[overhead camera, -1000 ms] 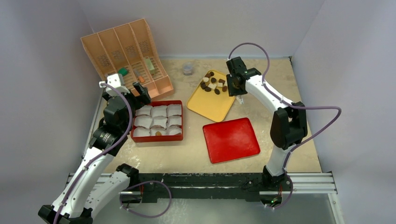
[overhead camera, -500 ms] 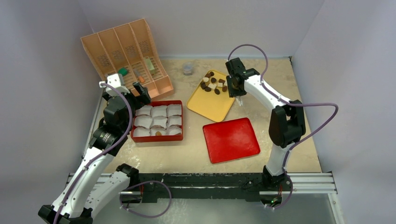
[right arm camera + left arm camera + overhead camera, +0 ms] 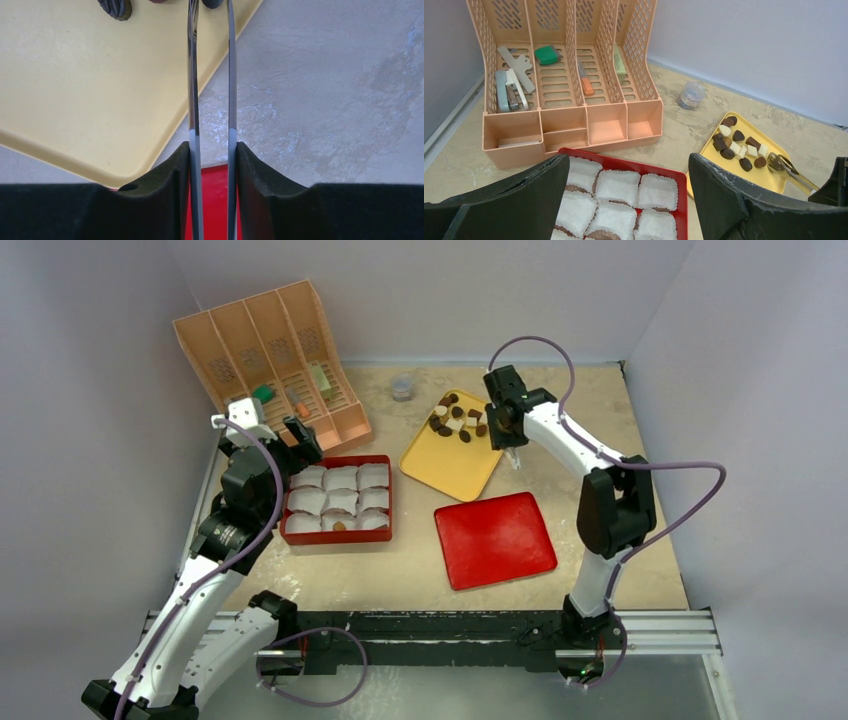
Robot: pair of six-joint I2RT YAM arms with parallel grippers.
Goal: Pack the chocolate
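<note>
The chocolate [image 3: 455,420] [image 3: 739,145] is a pile of dark brown, tan and white pieces at the far end of a yellow tray [image 3: 450,465] [image 3: 75,90]. My right gripper [image 3: 505,425] [image 3: 212,150] is shut on metal tongs [image 3: 192,75] [image 3: 789,167], whose tips reach the pile's right edge. Two dark pieces [image 3: 115,6] show at the tips. A red box [image 3: 340,459] [image 3: 624,165] holds white paper cups [image 3: 340,480], and one front cup holds a brown piece [image 3: 340,526]. My left gripper [image 3: 275,435] [image 3: 629,160] hangs open over the box's far left corner, holding nothing.
A red lid [image 3: 495,538] lies flat near the right arm. A peach slotted organizer [image 3: 270,350] with small office items leans at the back left. A small clear jar [image 3: 402,388] [image 3: 690,95] stands by the back wall. Walls enclose the table on three sides.
My right gripper has edged slightly down with the tongs. The left arm has not moved.
</note>
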